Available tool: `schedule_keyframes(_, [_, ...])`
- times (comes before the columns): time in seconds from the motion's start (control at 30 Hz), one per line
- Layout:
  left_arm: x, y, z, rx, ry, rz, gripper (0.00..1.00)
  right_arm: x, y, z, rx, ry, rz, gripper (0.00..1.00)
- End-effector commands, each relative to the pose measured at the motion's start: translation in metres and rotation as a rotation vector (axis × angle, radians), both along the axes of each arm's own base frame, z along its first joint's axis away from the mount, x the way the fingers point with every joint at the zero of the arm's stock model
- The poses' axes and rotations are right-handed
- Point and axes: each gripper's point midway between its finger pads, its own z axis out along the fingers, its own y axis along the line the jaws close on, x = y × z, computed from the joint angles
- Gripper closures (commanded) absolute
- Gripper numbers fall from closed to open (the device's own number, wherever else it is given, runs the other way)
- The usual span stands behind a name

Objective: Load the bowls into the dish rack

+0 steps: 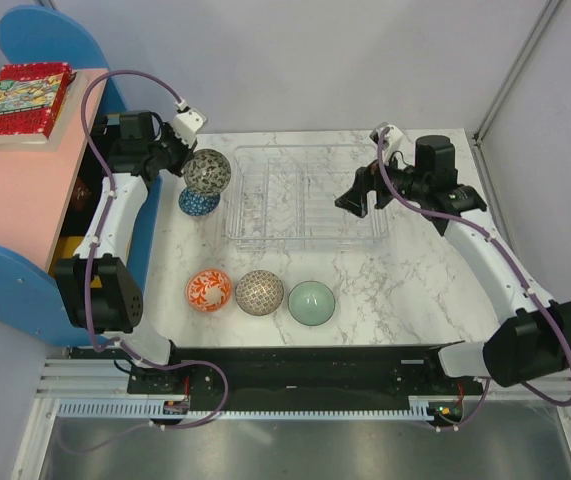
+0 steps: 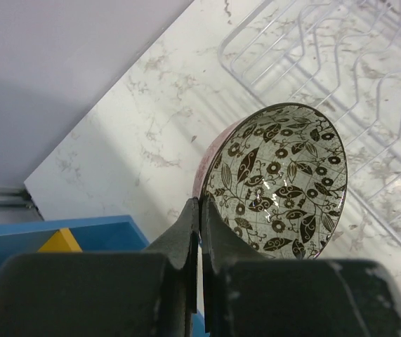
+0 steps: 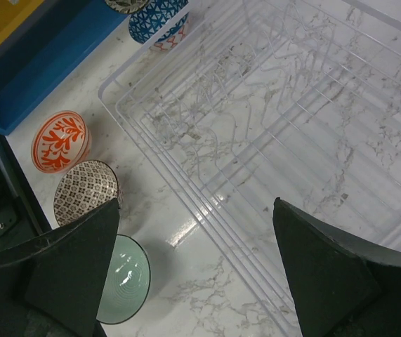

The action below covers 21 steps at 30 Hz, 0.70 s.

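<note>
My left gripper [image 1: 187, 165] is shut on the rim of a bowl [image 1: 207, 171] with a dark leaf pattern inside and a reddish-brown outside, held tilted in the air left of the clear dish rack [image 1: 305, 195]. The left wrist view shows the fingers [image 2: 201, 210] pinching that bowl [image 2: 277, 182] beside the rack [image 2: 340, 70]. A blue-and-white bowl [image 1: 198, 203] sits below it. The orange floral [image 1: 209, 290], lattice [image 1: 259, 292] and mint bowls [image 1: 311, 302] stand in a row in front. My right gripper [image 1: 358, 198] is open and empty over the rack's right part [image 3: 291, 105].
A pink shelf with blue side panels [image 1: 20, 190] stands at the left, with a patterned book [image 1: 20, 100] on it. The right wrist view shows the orange [image 3: 60, 140], lattice [image 3: 84, 191], mint [image 3: 124, 281] and blue-and-white bowls [image 3: 156, 20].
</note>
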Motion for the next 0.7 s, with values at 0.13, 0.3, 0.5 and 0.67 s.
schedule_keyframes(0.13, [-0.024,-0.088,0.054,-0.175,-0.061,-0.268,0.98,0.021,0.044,0.027,0.241,0.07,0.165,0.03])
schedule_keyframes(0.3, [-0.028,-0.13,0.054,-0.236,-0.018,-0.395,0.98,0.033,0.055,0.027,0.331,0.128,0.193,0.02])
schedule_keyframes(0.5, [-0.04,-0.164,0.058,-0.342,0.056,-0.527,0.98,0.048,0.067,0.019,0.395,0.193,0.219,0.02])
schedule_keyframes(0.67, [-0.055,-0.183,0.056,-0.364,0.087,-0.605,0.98,0.045,0.075,0.015,0.49,0.296,0.263,0.02])
